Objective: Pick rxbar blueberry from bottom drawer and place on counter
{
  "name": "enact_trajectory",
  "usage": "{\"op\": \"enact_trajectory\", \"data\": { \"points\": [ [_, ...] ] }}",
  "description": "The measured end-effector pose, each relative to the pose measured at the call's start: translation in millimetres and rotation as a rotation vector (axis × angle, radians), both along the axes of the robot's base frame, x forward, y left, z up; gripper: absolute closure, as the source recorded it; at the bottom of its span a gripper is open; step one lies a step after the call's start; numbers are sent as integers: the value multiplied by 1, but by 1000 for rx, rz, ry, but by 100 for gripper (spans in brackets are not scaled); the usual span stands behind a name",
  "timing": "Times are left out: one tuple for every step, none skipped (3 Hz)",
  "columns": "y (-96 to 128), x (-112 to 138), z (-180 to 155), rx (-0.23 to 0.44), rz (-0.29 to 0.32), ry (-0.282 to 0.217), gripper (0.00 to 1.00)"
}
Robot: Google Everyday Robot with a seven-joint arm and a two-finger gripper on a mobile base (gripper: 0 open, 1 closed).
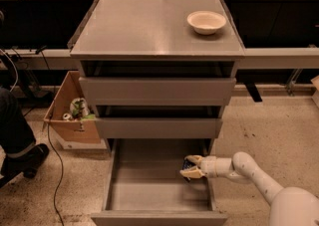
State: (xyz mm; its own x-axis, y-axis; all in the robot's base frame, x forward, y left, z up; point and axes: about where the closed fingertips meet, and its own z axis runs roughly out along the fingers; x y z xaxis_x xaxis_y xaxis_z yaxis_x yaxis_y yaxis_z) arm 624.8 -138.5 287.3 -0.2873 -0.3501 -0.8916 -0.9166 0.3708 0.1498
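The bottom drawer (149, 205) is pulled open below two shallower grey drawers. My gripper (191, 167) is inside it at the right side, raised a little off the floor, its pale fingers closed around a small dark bar, the rxbar blueberry (187, 164), which shows only as a dark sliver between the fingers. The white arm (249, 170) reaches in from the lower right over the drawer's right wall. The counter (144, 26) is the flat grey top of the cabinet.
A cream bowl (206, 21) sits at the counter's right side. A cardboard box (67, 115) of items stands on the floor left of the cabinet. A person's dark leg and shoe (17, 145) and a cable are at the far left. Workbenches run behind.
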Motion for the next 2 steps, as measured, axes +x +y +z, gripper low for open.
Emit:
{"op": "enact_trajectory", "data": {
  "points": [
    [-18, -10, 67, 136, 44, -21, 100],
    [-14, -21, 77, 173, 88, -12, 100]
  ]
}}
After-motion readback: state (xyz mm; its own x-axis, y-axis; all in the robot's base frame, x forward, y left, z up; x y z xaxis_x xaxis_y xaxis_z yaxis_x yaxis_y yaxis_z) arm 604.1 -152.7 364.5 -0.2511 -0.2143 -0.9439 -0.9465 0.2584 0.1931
